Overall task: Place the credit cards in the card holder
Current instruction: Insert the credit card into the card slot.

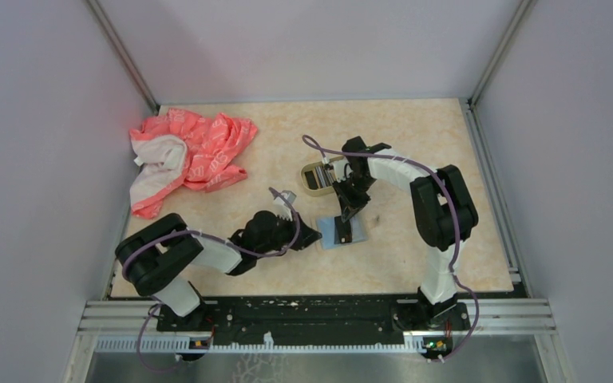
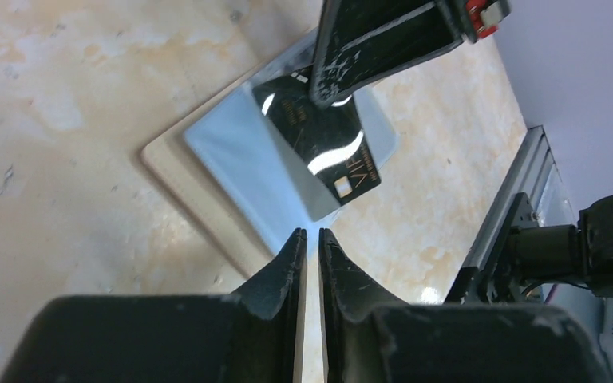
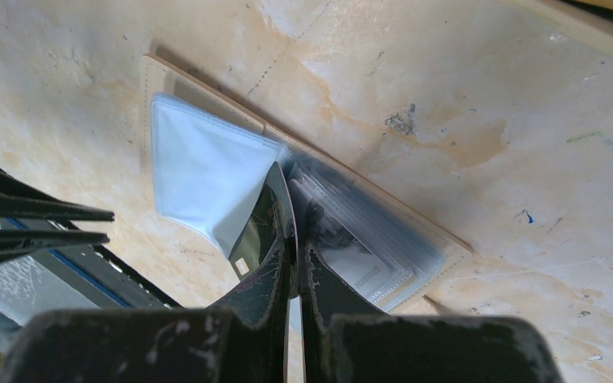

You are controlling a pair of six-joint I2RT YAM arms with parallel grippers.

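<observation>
Right gripper (image 3: 297, 243), clamped on a black credit card (image 2: 323, 140), should slide it squarely into the card holder's (image 2: 164, 159) clear sleeve (image 3: 199, 171); left gripper (image 2: 311, 235) waits nearly closed, empty.

Bright, even light is falling; white glare is streaking the dark card (image 2: 319, 136) just beyond the blurring jaws.

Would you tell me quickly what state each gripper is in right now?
The left gripper: fingers almost closed, nothing between them.
The right gripper: closed on the dark card.
</observation>
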